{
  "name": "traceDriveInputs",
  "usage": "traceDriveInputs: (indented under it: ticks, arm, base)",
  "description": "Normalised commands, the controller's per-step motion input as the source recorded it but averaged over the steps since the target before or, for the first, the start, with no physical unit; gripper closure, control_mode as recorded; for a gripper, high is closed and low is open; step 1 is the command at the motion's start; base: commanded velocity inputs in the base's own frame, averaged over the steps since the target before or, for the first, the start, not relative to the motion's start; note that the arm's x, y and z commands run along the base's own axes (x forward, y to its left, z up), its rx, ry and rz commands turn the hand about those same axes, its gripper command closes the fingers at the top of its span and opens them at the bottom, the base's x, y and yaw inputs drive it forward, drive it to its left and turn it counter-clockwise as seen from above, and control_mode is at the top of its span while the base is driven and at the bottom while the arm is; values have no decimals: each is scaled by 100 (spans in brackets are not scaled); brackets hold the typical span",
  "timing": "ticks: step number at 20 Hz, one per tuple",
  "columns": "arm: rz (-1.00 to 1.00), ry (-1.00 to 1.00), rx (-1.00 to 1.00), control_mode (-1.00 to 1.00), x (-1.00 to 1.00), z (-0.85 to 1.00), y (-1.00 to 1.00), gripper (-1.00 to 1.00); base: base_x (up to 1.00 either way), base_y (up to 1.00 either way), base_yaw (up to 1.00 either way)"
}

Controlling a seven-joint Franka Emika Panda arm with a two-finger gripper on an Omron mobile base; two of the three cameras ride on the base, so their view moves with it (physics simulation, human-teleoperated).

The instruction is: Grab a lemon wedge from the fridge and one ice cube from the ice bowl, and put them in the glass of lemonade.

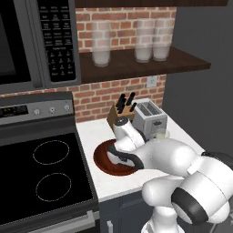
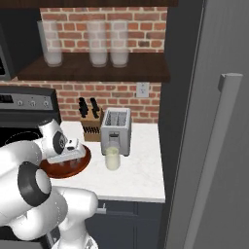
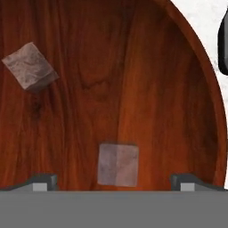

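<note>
White counter point(image 2: 141, 170) holds the bowl point(image 3: 178, 89); the wide-open gripper point(image 3: 113, 181) hangs over an ice cube point(image 3: 118, 164), which might slide away.

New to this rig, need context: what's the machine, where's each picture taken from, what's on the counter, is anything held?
It is a white robot arm on a driving base in a rendered kitchen. Two cameras ride behind it, left and right; the third looks along the gripper. On the counter: a wooden ice bowl, a toaster, a knife block and the glass of lemonade. The gripper is open over the bowl, with one ice cube between its tips. Nothing is held. The fridge stands at the right.
</note>
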Motion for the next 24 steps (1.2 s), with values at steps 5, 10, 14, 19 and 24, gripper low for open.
traceDriveInputs:
  ticks: [5,10,14,19,24]
  arm:
    - [-1,8,-3,-100,13,-19,0,-100]
    - [-4,11,-2,-100,0,-23,0,100]
    - [-5,9,-2,-100,0,-18,0,100]
    - [-4,8,-1,-100,0,-14,0,100]
    - [-6,1,0,-100,-12,5,0,100]
  base:
    - [0,0,0]
    - [0,0,0]
    - [0,0,0]
    - [0,0,0]
    - [0,0,0]
